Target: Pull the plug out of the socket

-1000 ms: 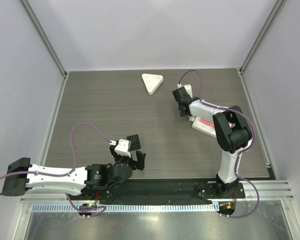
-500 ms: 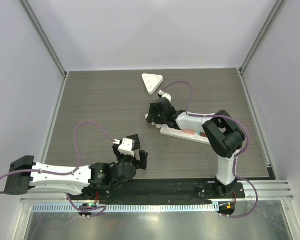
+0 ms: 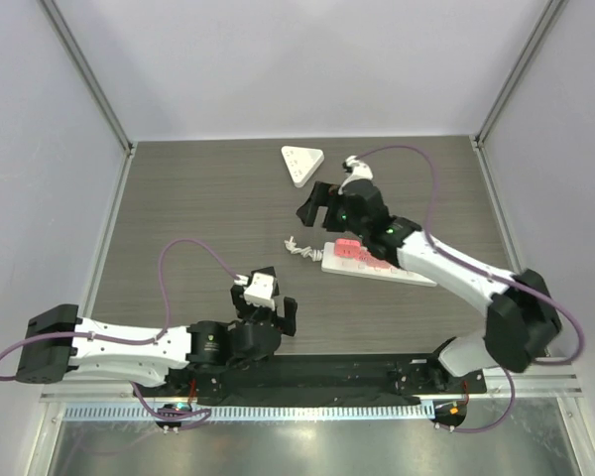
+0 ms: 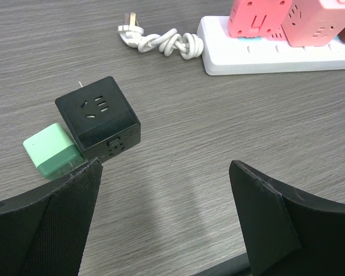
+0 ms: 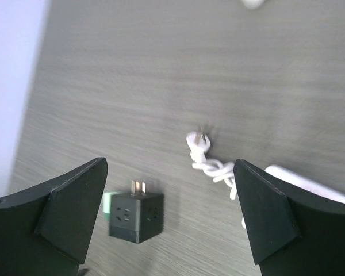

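A black cube socket (image 4: 99,118) lies on the table with a mint-green plug (image 4: 50,150) tight against its left side. My left gripper (image 4: 165,167) is open just short of the cube, nothing between its fingers. In the top view the cube (image 3: 269,274) shows partly behind the left wrist, and the left gripper (image 3: 266,309) sits below it. My right gripper (image 5: 170,163) hangs open and empty above the table. Under it are the cube (image 5: 136,217), the green plug (image 5: 106,204) and a white cord plug (image 5: 198,142). From above, the right gripper (image 3: 319,206) is left of its wrist.
A white power strip (image 3: 397,273) with pink adapters (image 3: 349,248) lies mid-right, its knotted white cord (image 3: 296,245) trailing left toward the cube. A white triangular socket (image 3: 302,162) sits at the back. The strip (image 4: 276,57) is ahead and right of the left gripper.
The right gripper dragged the power strip leftward, then opened, let go and lifted away. The left arm crept right toward the cube, jaws staying open.
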